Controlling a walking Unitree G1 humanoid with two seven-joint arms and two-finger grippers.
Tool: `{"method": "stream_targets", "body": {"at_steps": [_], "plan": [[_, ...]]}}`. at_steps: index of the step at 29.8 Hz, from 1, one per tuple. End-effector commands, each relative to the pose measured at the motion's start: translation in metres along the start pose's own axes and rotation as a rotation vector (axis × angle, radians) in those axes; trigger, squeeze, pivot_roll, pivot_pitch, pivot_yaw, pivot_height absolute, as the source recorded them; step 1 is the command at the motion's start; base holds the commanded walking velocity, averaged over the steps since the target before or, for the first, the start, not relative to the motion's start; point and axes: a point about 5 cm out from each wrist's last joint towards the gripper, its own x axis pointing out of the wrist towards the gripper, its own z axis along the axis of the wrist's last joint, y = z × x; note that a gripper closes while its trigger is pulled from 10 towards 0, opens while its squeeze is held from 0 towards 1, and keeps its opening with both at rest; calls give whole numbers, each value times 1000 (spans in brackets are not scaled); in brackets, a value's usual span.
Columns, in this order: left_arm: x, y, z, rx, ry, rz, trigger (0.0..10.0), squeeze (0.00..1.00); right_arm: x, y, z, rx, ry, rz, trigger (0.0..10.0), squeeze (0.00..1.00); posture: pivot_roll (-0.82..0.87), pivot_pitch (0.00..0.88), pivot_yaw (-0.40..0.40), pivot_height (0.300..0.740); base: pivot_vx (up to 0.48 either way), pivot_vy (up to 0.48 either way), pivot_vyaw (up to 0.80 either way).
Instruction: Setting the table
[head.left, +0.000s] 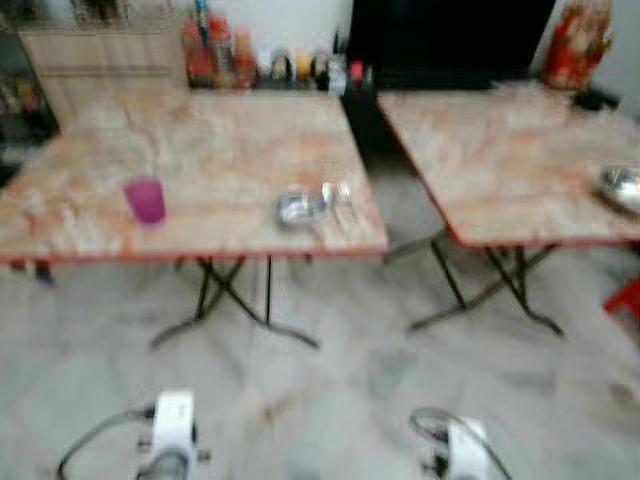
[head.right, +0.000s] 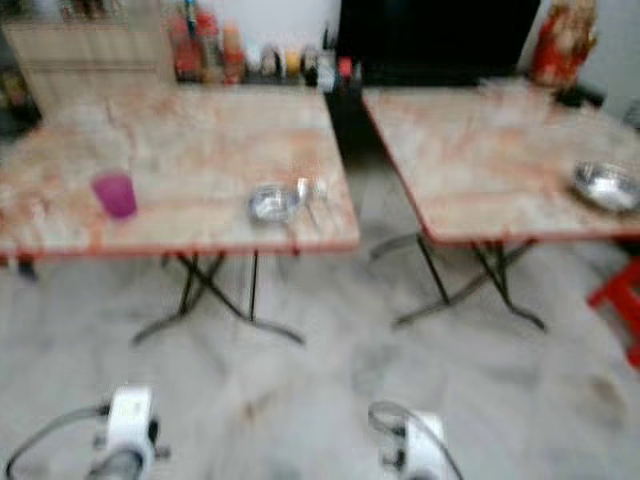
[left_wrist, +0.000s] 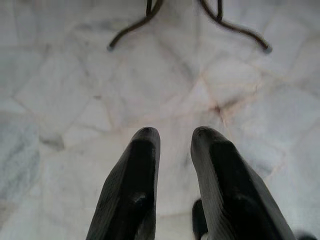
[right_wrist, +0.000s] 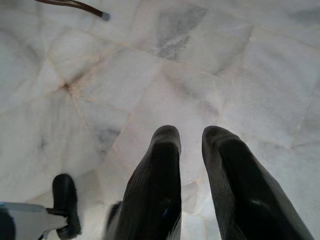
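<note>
Two folding desks stand side by side on the pale marble floor (head.left: 330, 400), a narrow gap between them, and the whole head view is blurred; the left desk (head.left: 200, 150) carries a pink cup (head.left: 146, 200) near its front edge, and further along that same edge, toward the gap, a small steel bowl (head.left: 299, 209) with what looks like cutlery (head.left: 340, 203) lying just beside it, too smeared to tell spoon from fork; the right desk (head.left: 500, 160) holds a second steel bowl (head.left: 622, 186) out at its far side, well apart from the first; behind the left desk a row of bottles and jars (head.left: 260, 60) lines the wall. Both arms hang low in front of the desks, over the floor; the left gripper (left_wrist: 175, 137) points down at the marble with its jaws slightly spread and nothing between them; the right gripper (right_wrist: 190, 135) hangs likewise, jaws a little apart, holding nothing.
</note>
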Motion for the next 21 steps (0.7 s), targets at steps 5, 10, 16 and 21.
{"method": "stream_targets", "body": {"at_steps": [5, 10, 16, 21], "plan": [[6, -25, 43, -22, -191, -106, 10000, 0, 0, -10, 2, -6, -9, -22, 10000, 0, 52, 0, -39, 740, 0, 0, 0], [7, -38, 80, -18, -353, -148, 10000, 0, 0, -8, 3, -9, -12, -18, 10000, 0, 54, 0, -37, 740, 0, 0, 0], [-1, -54, 146, -59, -599, -192, 10000, 0, 0, -7, 4, -15, -14, -13, 10000, 0, 55, 0, -35, 740, 0, 0, 0], [-2, -62, 165, -67, -638, -202, 10000, 0, 1, -6, 5, -15, -17, -12, 10000, 0, 52, 0, -34, 740, 0, 0, 0]]}}
